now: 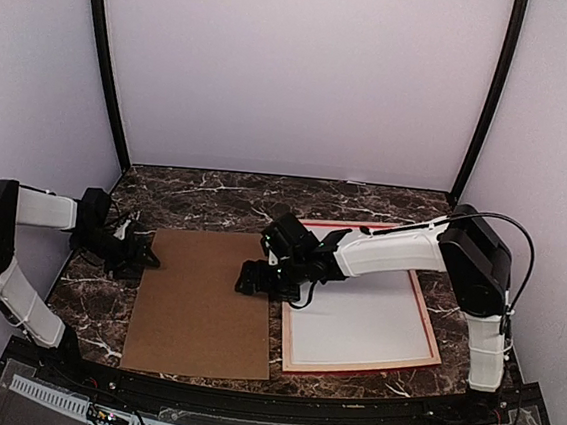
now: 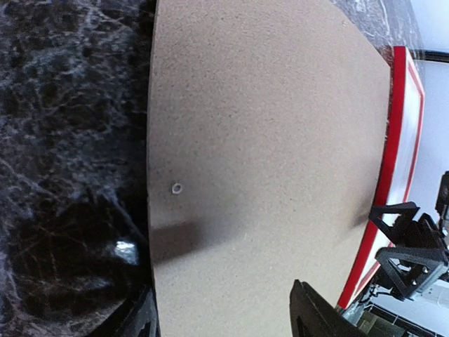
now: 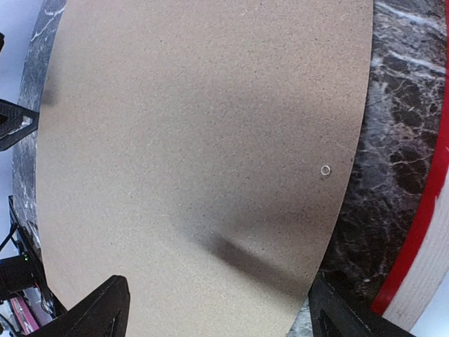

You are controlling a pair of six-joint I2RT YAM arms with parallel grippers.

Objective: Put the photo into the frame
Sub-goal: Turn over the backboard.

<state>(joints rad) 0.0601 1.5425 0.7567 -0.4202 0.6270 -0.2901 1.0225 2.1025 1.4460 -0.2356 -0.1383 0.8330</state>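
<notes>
The frame lies flat at the right of the table, its red rim [image 1: 359,368] around a white sheet [image 1: 364,316]. I cannot tell whether this sheet is the photo's back; no printed photo shows. The red rim also shows in the left wrist view [image 2: 394,161] and the right wrist view [image 3: 421,232]. My left gripper [image 1: 144,254] is open and empty at the left edge of a brown backing board [image 1: 200,300]; its fingers [image 2: 316,316] straddle that edge. My right gripper [image 1: 252,278] is open and empty over the board's right edge, its fingers [image 3: 98,309] wide apart.
The board [image 2: 266,140] lies flat on the dark marble table [image 1: 215,196], just left of the frame, with a small ring hole [image 3: 325,170] near each side edge. Grey walls and black posts enclose the back and sides.
</notes>
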